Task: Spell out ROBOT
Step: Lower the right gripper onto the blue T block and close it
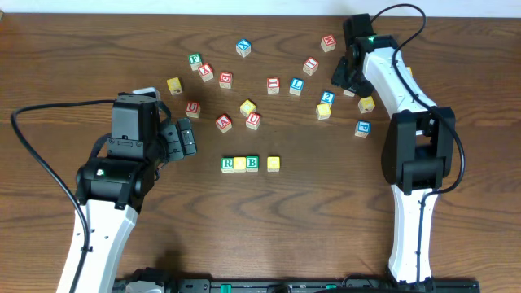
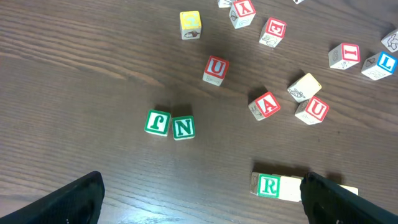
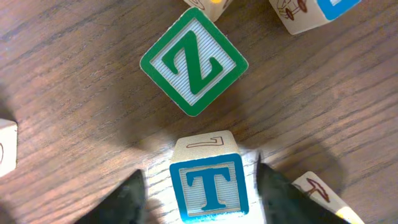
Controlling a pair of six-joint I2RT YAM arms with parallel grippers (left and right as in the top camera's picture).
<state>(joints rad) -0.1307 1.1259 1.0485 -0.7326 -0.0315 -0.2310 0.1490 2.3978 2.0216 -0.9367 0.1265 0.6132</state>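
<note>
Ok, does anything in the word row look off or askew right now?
One thing: the R cube, first yellow cube and B cube sit touching, but the second yellow cube stands apart, leaving a gap in the row. Nothing looks tipped or damaged.

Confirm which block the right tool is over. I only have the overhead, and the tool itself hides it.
Observer: The right wrist view shows the right tool over the blue T. The T is face up and the jaws straddle it, seemingly not touching yet.
Operator: Anything crowding it?
Observer: A green Z lies just ahead, apart from the T, with one corner pointing at it.
</note>
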